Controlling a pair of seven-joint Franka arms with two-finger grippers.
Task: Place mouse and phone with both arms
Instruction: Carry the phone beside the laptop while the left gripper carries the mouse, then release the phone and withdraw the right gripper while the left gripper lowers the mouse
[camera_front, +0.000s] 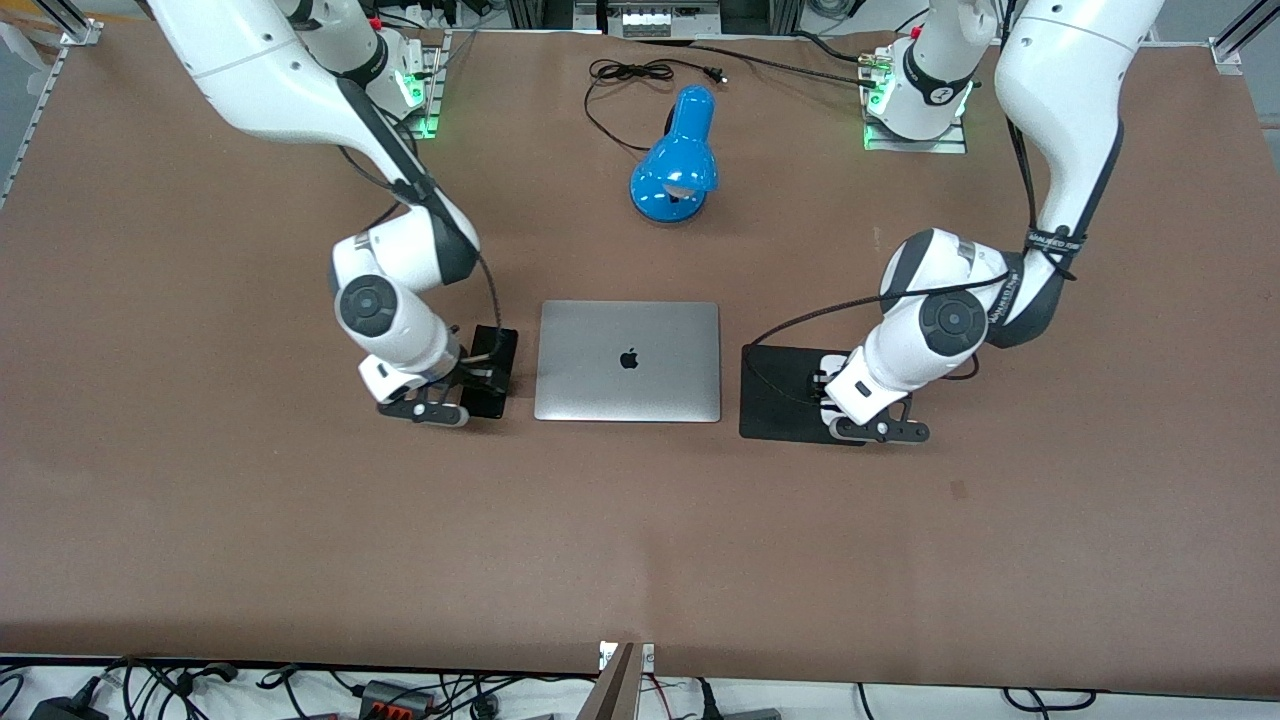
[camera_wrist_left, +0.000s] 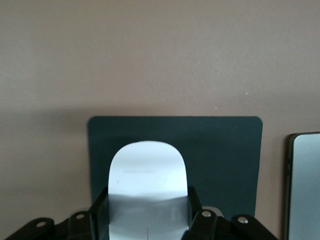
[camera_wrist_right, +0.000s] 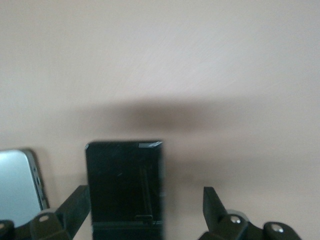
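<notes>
At centre right of the front view the left claw (camera_front: 838, 398) pinches the white mouse (camera_wrist_left: 148, 187) by its sides over the black mat (camera_wrist_left: 225, 150): smooth and light, likely to slip. At centre left the right claw (camera_front: 478, 375) stands spread around the phone (camera_wrist_right: 125, 192), lying on the surface (camera_front: 640, 520) beside the laptop (camera_front: 628, 361); slim, glossy, best gripped across its long edges.

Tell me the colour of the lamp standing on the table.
Bright blue lamp, with a black cord; the front view shows it best.

Left gripper (camera_wrist_left: 148, 220) low, jaws closed, right gripper (camera_wrist_right: 145, 210) low, jaws spread
</notes>
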